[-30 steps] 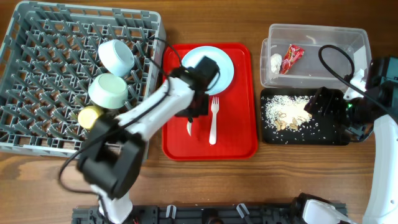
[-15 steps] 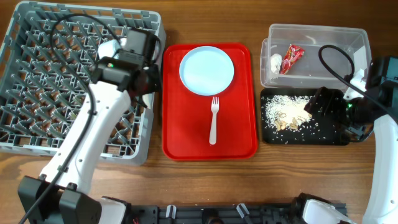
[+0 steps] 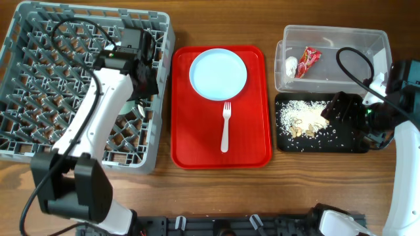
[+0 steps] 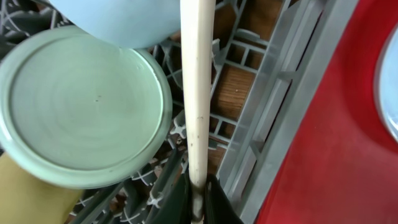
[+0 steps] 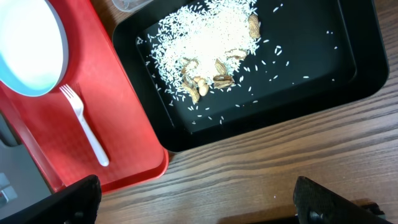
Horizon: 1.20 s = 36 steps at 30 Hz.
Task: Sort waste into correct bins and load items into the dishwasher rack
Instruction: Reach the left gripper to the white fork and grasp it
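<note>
Left pincer is clenched on the white plastic spoon. Its long axis points straight out from the fingertips over the dishwasher rack, just beside the light green bowl. Right pincer stands released near the black tray.

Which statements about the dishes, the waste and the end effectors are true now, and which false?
The left end effector is shut on the spoon, over the rack. True.
The fork stands in the rack. False: it lies on the red tray.
The rice crumbs lie on the black tray. True.
The wrapper lies on the black tray. False: it is in the clear tub.
The right end effector is shut. False: it is open.
</note>
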### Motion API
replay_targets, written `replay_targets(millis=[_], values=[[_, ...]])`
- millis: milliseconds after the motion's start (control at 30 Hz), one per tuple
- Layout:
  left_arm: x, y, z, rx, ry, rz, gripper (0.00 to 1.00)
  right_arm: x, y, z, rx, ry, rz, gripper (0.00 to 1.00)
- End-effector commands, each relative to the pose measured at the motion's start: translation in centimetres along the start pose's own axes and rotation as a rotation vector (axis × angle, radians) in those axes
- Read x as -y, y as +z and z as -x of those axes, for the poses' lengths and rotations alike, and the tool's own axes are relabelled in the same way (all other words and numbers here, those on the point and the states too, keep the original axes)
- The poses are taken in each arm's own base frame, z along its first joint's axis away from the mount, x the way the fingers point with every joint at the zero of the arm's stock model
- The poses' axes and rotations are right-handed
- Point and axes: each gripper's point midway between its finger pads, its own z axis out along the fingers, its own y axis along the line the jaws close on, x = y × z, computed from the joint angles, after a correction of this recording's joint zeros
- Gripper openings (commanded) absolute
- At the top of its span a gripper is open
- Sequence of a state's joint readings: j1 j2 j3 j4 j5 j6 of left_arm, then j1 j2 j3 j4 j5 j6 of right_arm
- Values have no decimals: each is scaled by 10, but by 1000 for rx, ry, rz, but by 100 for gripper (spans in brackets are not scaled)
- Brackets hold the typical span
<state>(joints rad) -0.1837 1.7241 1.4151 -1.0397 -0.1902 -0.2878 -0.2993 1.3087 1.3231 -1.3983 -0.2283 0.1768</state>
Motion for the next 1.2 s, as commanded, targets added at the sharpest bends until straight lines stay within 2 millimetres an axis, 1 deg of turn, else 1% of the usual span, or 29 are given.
replay_targets(millis=[0,33,67,133,167,233,333,400,467,500,600,633,667,733,767,833,867,933,1000,1033,1067,1100,1133,1167], values=[[-1,6,2,-9,22,14,11,-4,-10,4,37,-26,15,100],[-1,6,2,-9,22,14,12,-4,-10,4,37,-26,14,100],[-1,6,2,-9,22,14,17,-4,-10,4,37,-26,14,100],[-1,6,2,-9,22,14,32,-4,-10,4,36,-26,15,100],[-1,6,2,-10,23,14,36,-4,-10,4,37,-26,15,100],[-1,6,1,-12,23,15,39,-4,-10,4,37,-26,15,100],[-1,5,0,-15,27,14,40,-4,-10,4,37,-26,14,100],[5,3,-3,-21,33,-10,41,-4,-10,4,37,-26,15,100],[16,-3,-5,-23,40,-66,41,-4,-10,4,37,-26,15,100],[25,-8,-7,-23,45,-107,42,-4,-10,4,38,-26,15,100],[58,-26,-14,-22,76,-266,46,-4,-10,4,40,-27,15,100],[76,-35,-17,-21,98,-342,47,-4,-10,5,40,-27,15,100],[89,-41,-20,-21,117,-388,49,-4,-10,5,40,-27,15,100],[117,-51,-27,-13,169,-472,58,-4,-10,5,40,-27,15,100],[131,-54,-31,-4,198,-489,59,-4,-10,5,40,-27,15,100],[147,-55,-36,6,237,-507,62,-4,-10,5,40,-26,15,100],[160,-56,-40,13,265,-520,65,-4,-10,5,40,-27,15,100],[179,-52,-48,13,267,-512,67,-4,-10,4,40,-27,15,100],[191,-44,-55,4,269,-494,72,-4,-10,4,40,-27,15,100],[200,-39,-62,-9,293,-494,76,-4,-10,4,40,-26,15,100],[206,-35,-67,-19,306,-492,77,-4,-10,4,40,-27,15,100],[212,-27,-73,-37,309,-483,77,-4,-10,4,40,-27,15,100],[221,-15,-82,-63,326,-473,76,-4,-10,4,40,-26,15,100],[226,-8,-87,-75,337,-466,75,-4,-10,4,40,-27,15,100]])
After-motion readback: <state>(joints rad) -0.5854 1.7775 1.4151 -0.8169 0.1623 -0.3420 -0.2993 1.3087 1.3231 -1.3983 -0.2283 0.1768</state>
